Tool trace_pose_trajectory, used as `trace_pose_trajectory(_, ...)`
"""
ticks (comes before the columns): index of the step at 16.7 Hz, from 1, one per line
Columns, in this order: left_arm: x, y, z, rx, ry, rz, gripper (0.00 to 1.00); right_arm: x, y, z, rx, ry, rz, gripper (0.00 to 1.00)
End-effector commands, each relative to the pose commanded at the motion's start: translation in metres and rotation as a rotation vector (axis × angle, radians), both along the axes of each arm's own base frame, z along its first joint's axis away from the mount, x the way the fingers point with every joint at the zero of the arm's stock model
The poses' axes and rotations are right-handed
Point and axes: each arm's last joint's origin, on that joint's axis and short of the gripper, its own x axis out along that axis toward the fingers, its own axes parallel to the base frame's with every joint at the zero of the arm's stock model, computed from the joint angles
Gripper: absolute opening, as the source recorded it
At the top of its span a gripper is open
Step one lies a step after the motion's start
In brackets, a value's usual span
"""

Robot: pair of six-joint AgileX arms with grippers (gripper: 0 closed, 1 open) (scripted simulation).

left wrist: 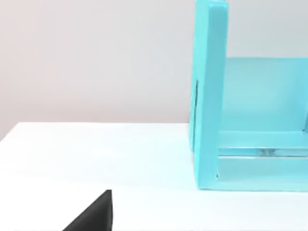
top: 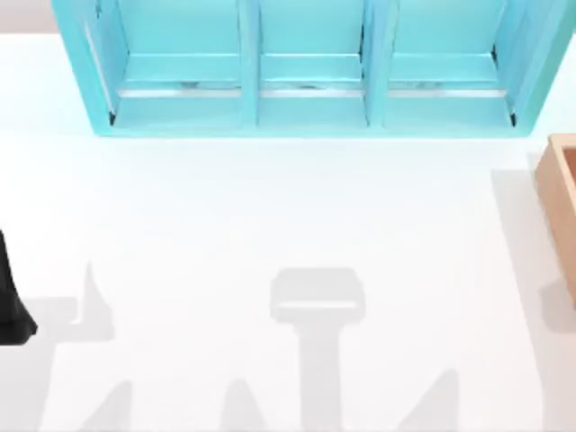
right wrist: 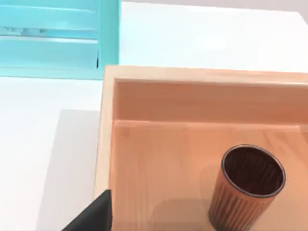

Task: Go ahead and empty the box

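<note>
Two dark wedges are what I have of my own grippers: a black sliver of the left gripper (left wrist: 91,214) in the left wrist view, and a matching sliver of the right gripper (right wrist: 91,214) in the right wrist view. From those slivers I cannot tell how wide either grip stands, nor whether either has hold of anything.

From above, the box (top: 560,207) lies at the right edge of the white table (top: 270,207), cut off by the frame, with one tan wall and a strip of darker inside in sight. It sits in front of the right end of the cyan shelf unit (top: 306,63) and apart from it. My left arm (top: 11,301) is a black shape at the table's far left edge, well apart from the box.

The right wrist view adds what the top view leaves out, the inside of the box. My right gripper hovers over the box's near corner, its dark tip just beside the thick side wall. A brown ribbed cup (right wrist: 248,187) stands upright on the wooden floor, at the lower right of what I see, clear of the far wall. Beyond that wall stands the shelf unit's corner.

The left wrist view looks along the tabletop at the shelf unit's end panel and one compartment, with bare white table between it and my left gripper.
</note>
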Motion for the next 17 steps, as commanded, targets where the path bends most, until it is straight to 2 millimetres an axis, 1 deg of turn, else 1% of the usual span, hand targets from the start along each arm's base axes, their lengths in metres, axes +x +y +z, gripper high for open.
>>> trace_pose_trajectory(2, 0.000, 0.000, 0.000, 0.000, 0.000, 0.000, 1.00, 0.014, -0.006, 0.014, -0.010, 0.179, -0.020, 1.00)
trace_pose_trajectory(5, 0.000, 0.000, 0.000, 0.000, 0.000, 0.000, 1.00, 0.044, -0.019, 0.028, -0.003, 0.471, -0.037, 1.00)
trace_pose_trajectory(7, 0.000, 0.000, 0.000, 0.000, 0.000, 0.000, 1.00, 0.068, -0.030, 0.031, 0.016, 0.663, -0.039, 1.00)
trace_pose_trajectory(10, 0.000, 0.000, 0.000, 0.000, 0.000, 0.000, 1.00, 0.101, -0.048, 0.030, 0.057, 0.914, -0.031, 1.00)
trace_pose_trajectory(13, 0.000, 0.000, 0.000, 0.000, 0.000, 0.000, 1.00, 0.125, -0.065, 0.027, 0.099, 1.089, -0.018, 1.00)
trace_pose_trajectory(15, 0.000, 0.000, 0.000, 0.000, 0.000, 0.000, 1.00, 0.134, -0.074, 0.026, 0.119, 1.157, -0.010, 1.00)
trace_pose_trajectory(17, 0.000, 0.000, 0.000, 0.000, 0.000, 0.000, 1.00, 0.138, -0.078, 0.026, 0.129, 1.187, -0.006, 1.00)
